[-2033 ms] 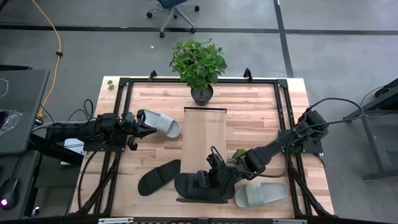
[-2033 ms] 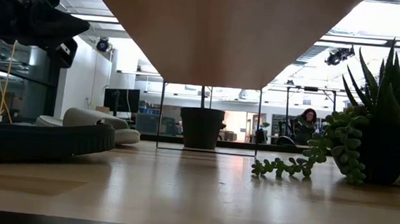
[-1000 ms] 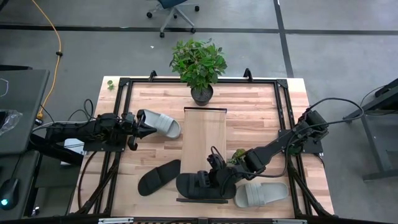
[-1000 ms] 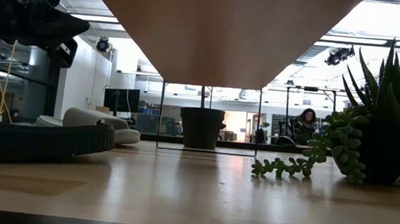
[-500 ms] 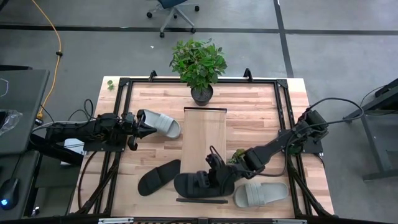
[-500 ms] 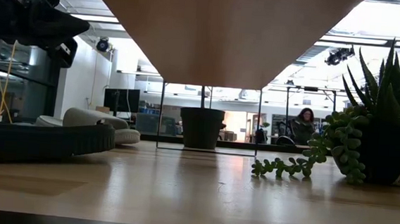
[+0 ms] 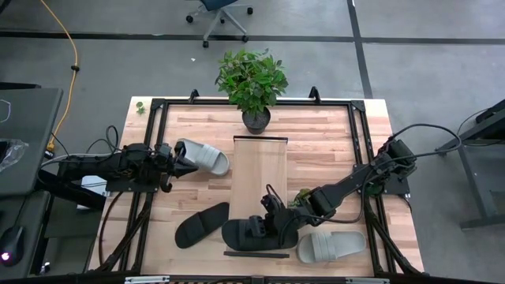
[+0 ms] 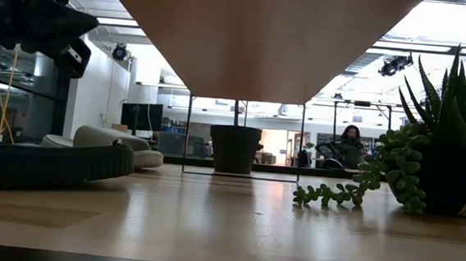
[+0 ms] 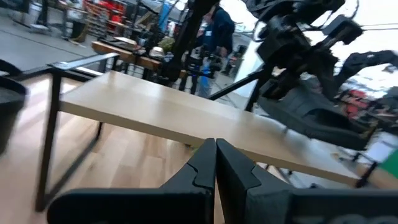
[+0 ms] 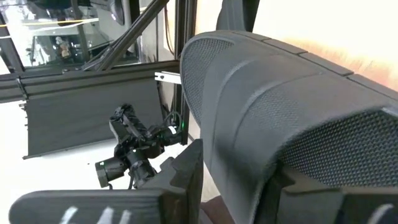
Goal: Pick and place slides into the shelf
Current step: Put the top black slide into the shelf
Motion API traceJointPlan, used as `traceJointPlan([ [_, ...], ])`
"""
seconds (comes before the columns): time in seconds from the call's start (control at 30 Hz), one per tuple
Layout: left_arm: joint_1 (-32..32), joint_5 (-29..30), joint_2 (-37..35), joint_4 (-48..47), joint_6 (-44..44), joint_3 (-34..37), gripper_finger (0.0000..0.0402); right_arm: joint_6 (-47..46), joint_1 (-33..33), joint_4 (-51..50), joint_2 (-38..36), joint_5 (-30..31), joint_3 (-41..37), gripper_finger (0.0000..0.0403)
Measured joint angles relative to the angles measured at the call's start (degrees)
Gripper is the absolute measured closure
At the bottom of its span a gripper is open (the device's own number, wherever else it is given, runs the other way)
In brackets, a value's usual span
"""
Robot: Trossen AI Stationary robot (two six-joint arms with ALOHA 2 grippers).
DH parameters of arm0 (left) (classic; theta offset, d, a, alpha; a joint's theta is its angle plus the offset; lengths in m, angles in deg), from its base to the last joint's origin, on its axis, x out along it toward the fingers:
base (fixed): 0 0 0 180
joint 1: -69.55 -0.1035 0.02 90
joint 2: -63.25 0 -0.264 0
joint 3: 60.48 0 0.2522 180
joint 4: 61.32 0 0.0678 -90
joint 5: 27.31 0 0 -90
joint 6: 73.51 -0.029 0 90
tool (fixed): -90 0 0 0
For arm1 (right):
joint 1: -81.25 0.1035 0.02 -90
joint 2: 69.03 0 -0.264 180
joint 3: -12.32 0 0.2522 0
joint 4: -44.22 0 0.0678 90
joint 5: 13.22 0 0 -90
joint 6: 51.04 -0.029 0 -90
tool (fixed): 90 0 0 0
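My right gripper [image 7: 272, 226] is part open around a black slide [image 7: 251, 234] over the near end of the shelf [image 7: 260, 170], a pale board with black rails. The second black slide [image 7: 201, 223] lies flat on the table left of the shelf. One grey slide [image 7: 331, 246] lies right of the shelf's near end. The other grey slide [image 7: 205, 156] lies near the left arm. My left gripper [image 7: 185, 160] is shut, and its tips [image 9: 216, 144] point at the shelf; I cannot tell from above whether they touch that grey slide's heel end. My right gripper [image 10: 236, 186] has loosened around the black slide's strap part [image 10: 280, 99], with one finger [image 10: 186, 177] on each side. It comes at a slant from the table's right, along the slide. The toe points toward the table's left. Whether the sole rests on the shelf board I cannot tell.
A big potted plant [image 7: 252, 83] stands at the shelf's far end. A small succulent [image 7: 304, 196] sits right of the shelf, beside my right arm, and shows in the low view [image 8: 429, 152]. Black frame rails [image 7: 154, 126] edge the table. A person [image 8: 349, 143] is in the room behind.
My left gripper has stayed shut beside the grey slide's heel end. My right gripper has opened slightly around the black slide. The slides on the table have stayed put.
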Motion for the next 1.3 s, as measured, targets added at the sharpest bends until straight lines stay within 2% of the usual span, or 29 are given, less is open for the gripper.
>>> traceJointPlan([
  [0.2,0.01,-1.95,0.03,0.98,1.50,-1.27,0.0401,0.00,-0.14,-0.03,0.00,-0.01,0.00,0.0316],
  [0.43,0.00,-2.22,4.72,-1.26,-2.74,-9.62,0.0401,0.08,-0.36,-0.08,0.00,-0.01,0.00,0.0316],
  [0.67,0.01,-6.30,16.72,-10.49,-6.64,-20.92,0.0401,0.17,-0.62,-0.08,0.00,0.00,0.00,0.0316],
  [1.03,0.15,-18.08,37.54,-13.25,-13.76,-35.34,0.0401,0.17,-0.67,-0.22,0.00,0.00,0.00,0.0316],
  [1.3,9.39,-18.08,46.98,-15.17,-16.34,-41.18,0.0401,0.04,-0.75,-0.52,0.00,0.00,0.00,0.0316],
])
